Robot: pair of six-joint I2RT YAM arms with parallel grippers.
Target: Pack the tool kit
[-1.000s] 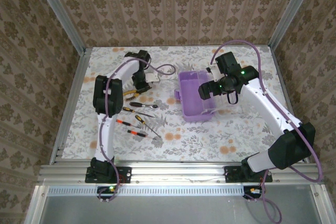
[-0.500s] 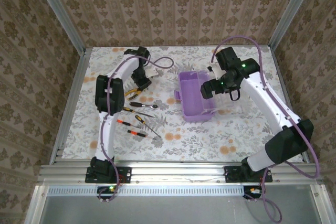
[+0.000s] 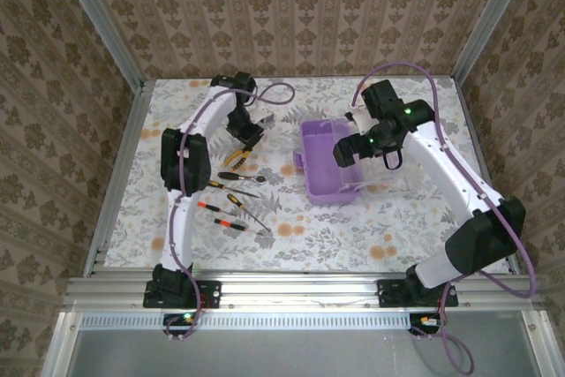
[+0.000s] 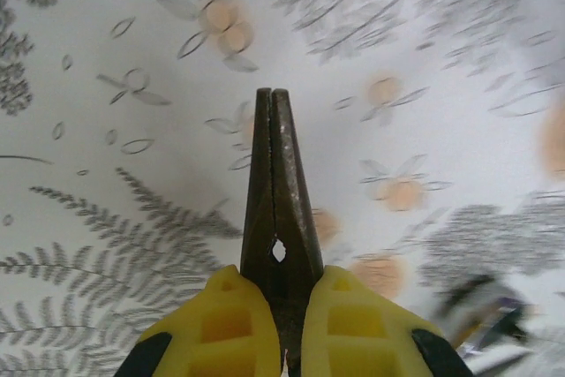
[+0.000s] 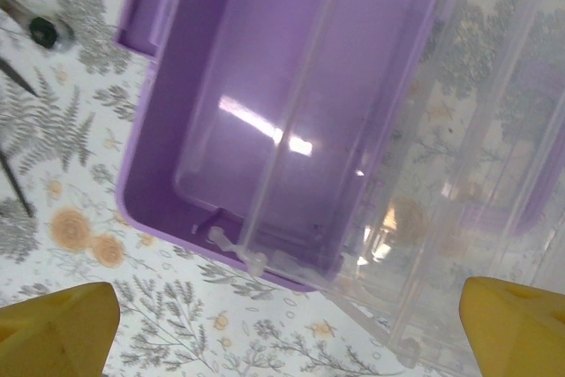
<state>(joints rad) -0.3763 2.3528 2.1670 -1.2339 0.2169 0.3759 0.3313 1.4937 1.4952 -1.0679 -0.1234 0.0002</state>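
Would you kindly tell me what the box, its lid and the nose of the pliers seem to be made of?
The box looks like opaque purple plastic, glossy, with bright glare on its floor. Its lid seems to be clear plastic, since the tablecloth pattern shows through it. The pliers' nose looks like dark, dull metal, slightly pitted.

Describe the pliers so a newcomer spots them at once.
On the floral table, left of the purple box, find the left gripper, shut on the pliers. Their dark tapered nose pokes out between its yellow fingertips; the screwdrivers lying nearer the arm bases have thin straight shafts and nothing holds them.
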